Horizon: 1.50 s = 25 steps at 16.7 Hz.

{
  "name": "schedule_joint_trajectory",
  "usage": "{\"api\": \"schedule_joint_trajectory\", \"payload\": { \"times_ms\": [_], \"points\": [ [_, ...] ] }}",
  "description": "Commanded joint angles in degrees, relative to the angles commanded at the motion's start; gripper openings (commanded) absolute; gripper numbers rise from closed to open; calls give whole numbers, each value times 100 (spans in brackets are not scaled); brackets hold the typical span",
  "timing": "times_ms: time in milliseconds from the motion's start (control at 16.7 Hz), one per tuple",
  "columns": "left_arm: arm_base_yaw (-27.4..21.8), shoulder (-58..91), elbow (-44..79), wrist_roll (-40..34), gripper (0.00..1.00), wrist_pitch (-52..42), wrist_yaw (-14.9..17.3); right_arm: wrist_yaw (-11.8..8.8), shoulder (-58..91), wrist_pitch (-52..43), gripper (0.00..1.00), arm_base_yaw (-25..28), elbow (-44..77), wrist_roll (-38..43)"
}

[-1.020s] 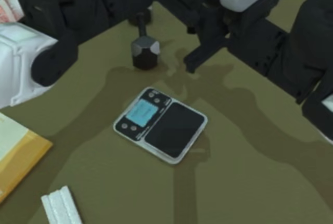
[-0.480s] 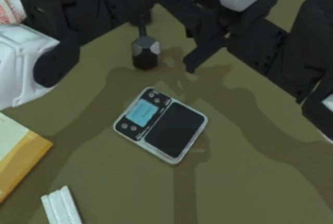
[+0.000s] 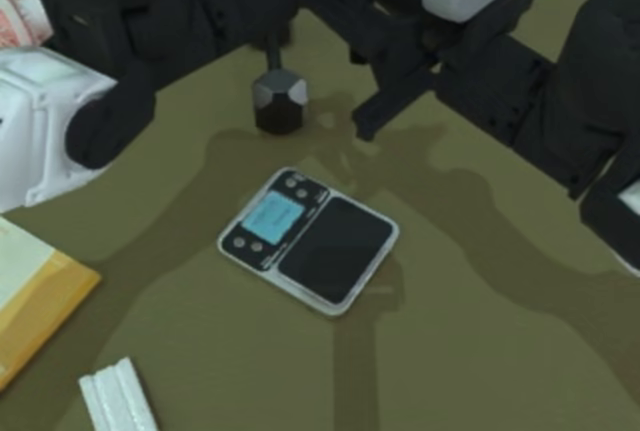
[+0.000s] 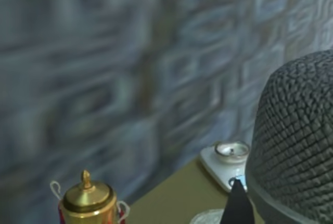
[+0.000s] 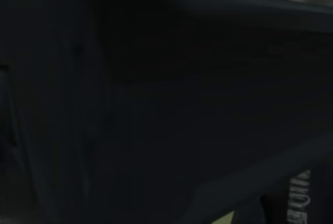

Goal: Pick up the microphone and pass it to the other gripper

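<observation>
The microphone's grey mesh head fills one side of the left wrist view, right against a black fingertip of my left gripper, which is shut on it. In the top view the microphone is hidden among the black arm parts at the top centre, where my left gripper sits. My right gripper reaches in from the right, close to the left one, above the table just right of the dumbbell. The right wrist view is dark.
A black hex dumbbell stands below the two grippers. A digital scale lies mid-table. A yellow packet and a white strip are at the left. A gold trophy cup shows far off.
The left arm has crept slightly down and to the right. The right arm, the dumbbell and the scale have barely moved.
</observation>
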Motion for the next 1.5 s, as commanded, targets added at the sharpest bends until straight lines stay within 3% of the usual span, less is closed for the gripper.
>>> {"api": "schedule_joint_trajectory", "payload": {
  "times_ms": [180,960,1500],
  "points": [
    [0,0,0,0,0,0,0,0,0,0,0,0,0,0],
    [0,0,0,0,0,0,0,0,0,0,98,0,0,0],
    [1,-41,53,38,0,-12,-57,44,56,-3,100,-36,-51,-34]
  ]
}}
